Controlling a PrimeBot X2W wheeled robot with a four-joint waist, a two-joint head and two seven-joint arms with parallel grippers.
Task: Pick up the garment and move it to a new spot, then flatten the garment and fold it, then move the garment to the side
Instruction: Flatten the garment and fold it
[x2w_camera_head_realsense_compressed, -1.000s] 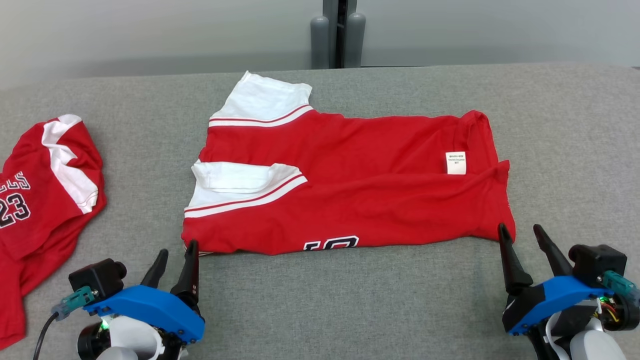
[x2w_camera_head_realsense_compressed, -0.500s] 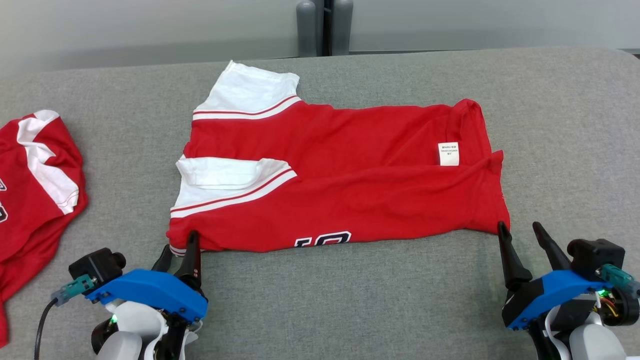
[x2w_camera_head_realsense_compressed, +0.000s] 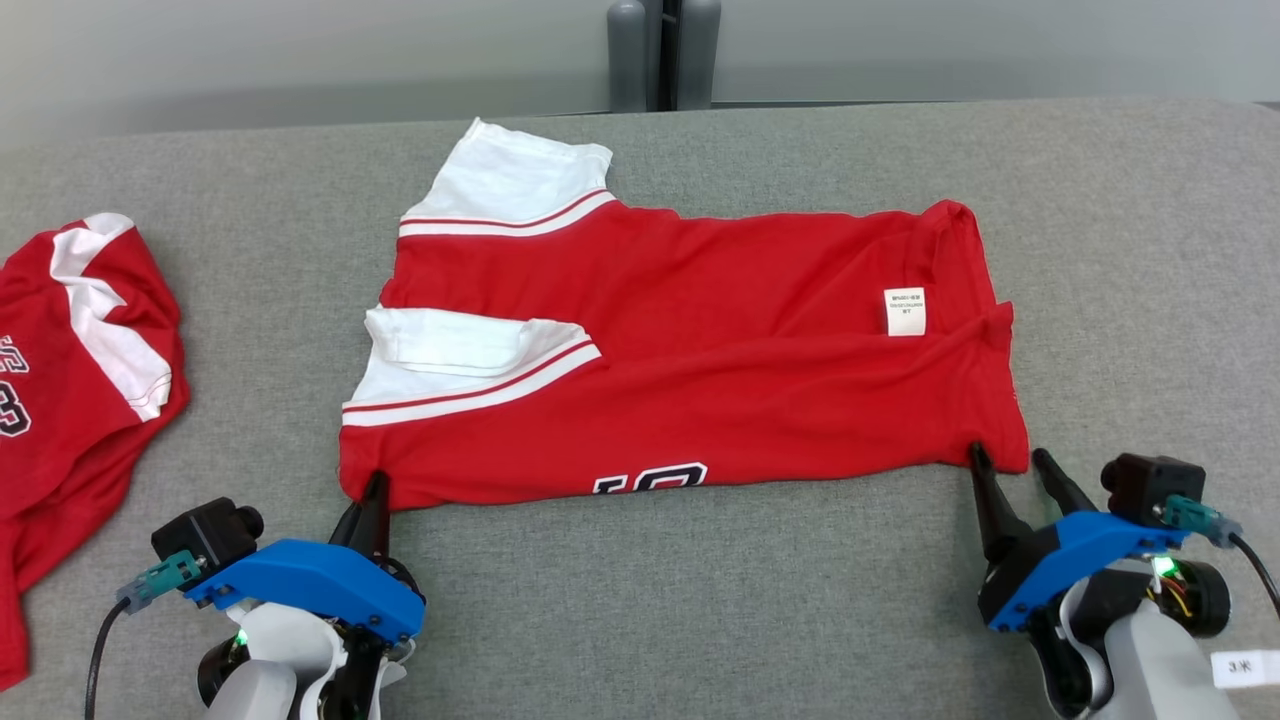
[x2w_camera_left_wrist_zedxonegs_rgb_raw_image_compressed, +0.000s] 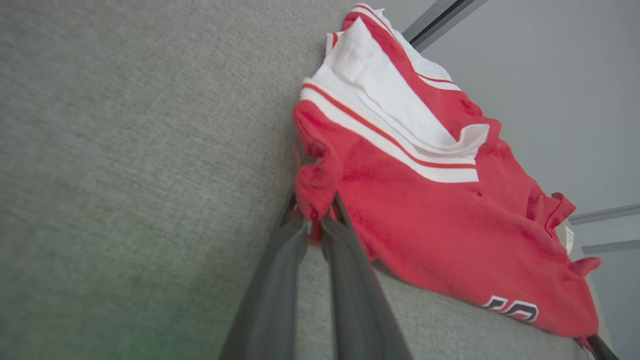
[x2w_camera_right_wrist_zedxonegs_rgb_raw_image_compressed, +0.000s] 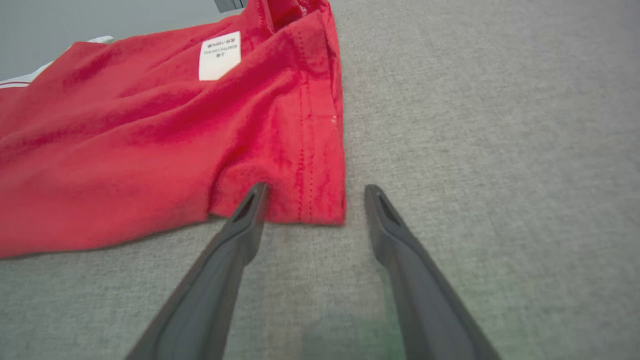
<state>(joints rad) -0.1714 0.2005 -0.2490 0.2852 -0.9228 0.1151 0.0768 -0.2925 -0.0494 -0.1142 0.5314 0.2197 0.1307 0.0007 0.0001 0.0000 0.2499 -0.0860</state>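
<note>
The shirt (x2w_camera_head_realsense_compressed: 700, 370) lies across the middle of the head view on the grey table (x2w_camera_head_realsense_compressed: 700, 600), folded lengthwise, with its white sleeves (x2w_camera_head_realsense_compressed: 470, 355) to the left and its label (x2w_camera_head_realsense_compressed: 904, 311) to the right. It looks light, soft and limp (thin knit, judging by the wrinkles). It should drape from whatever point is gripped, and the layers may slide apart if only the top one is caught. The best places to grip appear to be the two near corners along the lower edge, taking all layers at once.

The left gripper (x2w_camera_head_realsense_compressed: 370, 495) reaches up from the lower left of the head view. Its fingers (x2w_camera_left_wrist_zedxonegs_rgb_raw_image_compressed: 337, 235) are pinched together on the shirt's near-left corner, and a small bunch of red cloth bulges above the tips in the left wrist view.

The right gripper (x2w_camera_right_wrist_zedxonegs_rgb_raw_image_compressed: 316, 192) comes up from the lower right, tilted low toward the table and spread wide. Its left fingertip touches the cloth just inside the hemmed near-right corner, and the other rests on bare table just beside it, so it holds nothing yet.

A second shirt (x2w_camera_head_realsense_compressed: 80, 330) sits at the left edge, well apart.
</note>
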